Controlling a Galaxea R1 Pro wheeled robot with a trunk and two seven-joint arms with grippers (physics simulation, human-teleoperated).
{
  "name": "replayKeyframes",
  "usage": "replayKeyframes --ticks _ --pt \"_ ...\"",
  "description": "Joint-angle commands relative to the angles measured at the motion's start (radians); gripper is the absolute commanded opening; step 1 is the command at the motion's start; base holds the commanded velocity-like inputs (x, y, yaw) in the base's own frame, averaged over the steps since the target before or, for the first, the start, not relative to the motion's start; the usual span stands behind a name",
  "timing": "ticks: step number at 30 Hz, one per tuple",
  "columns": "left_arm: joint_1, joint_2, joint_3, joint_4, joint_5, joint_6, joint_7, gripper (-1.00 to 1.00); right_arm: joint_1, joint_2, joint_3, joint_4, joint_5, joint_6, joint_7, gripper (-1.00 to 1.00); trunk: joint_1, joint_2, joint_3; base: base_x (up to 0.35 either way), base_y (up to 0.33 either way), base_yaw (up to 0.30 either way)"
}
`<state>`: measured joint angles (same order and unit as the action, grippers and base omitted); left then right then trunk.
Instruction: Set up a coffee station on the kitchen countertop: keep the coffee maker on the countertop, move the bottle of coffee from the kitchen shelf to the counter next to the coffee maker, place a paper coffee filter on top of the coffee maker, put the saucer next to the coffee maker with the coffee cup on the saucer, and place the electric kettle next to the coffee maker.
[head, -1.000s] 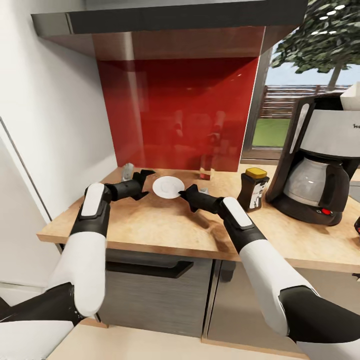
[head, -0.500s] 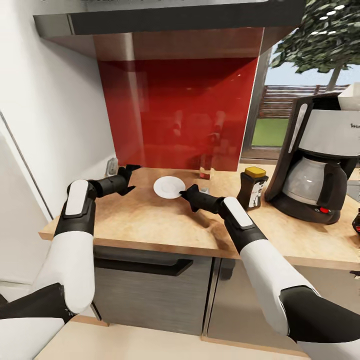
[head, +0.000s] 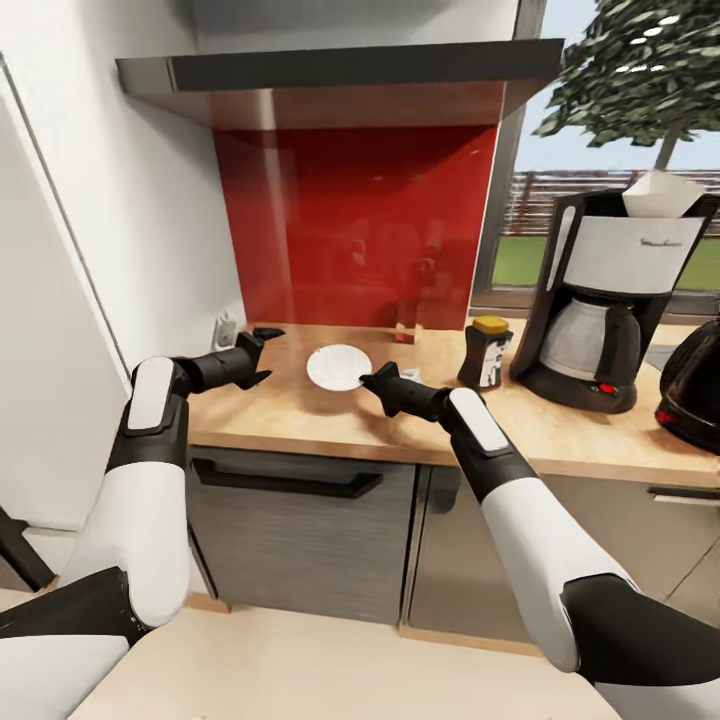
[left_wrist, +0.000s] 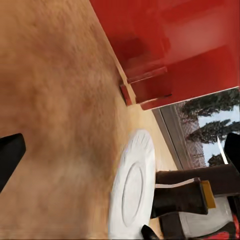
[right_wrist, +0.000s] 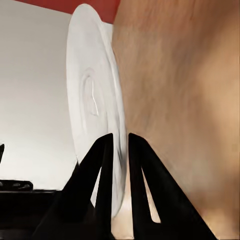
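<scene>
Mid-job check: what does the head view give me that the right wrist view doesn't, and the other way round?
Head view alone: the coffee maker with the paper coffee filter on top, the bottle of coffee beside it, the electric kettle at the far right, and the left gripper away from the saucer. Right wrist view alone: the right gripper closed on the saucer's rim, a finger on each face. Both share the saucer and the kitchen countertop.
</scene>
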<state>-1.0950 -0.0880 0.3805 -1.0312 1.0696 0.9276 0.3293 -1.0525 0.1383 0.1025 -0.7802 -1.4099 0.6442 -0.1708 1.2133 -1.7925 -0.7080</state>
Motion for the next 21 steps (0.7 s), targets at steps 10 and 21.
replayKeyframes --ticks 10,21 --pt "0.0 -0.001 0.013 -0.001 0.01 0.053 0.007 1.0 0.0 -0.021 -0.001 -0.04 -0.012 0.003 -0.009 -1.0 0.0 -0.001 -0.001 -0.191 0.0 0.0" --pt "0.0 -0.001 0.014 0.0 0.01 0.054 0.007 1.0 0.0 -0.036 -0.003 -0.042 -0.012 0.003 -0.009 -1.0 0.0 -0.001 -0.001 -0.094 0.0 0.0"
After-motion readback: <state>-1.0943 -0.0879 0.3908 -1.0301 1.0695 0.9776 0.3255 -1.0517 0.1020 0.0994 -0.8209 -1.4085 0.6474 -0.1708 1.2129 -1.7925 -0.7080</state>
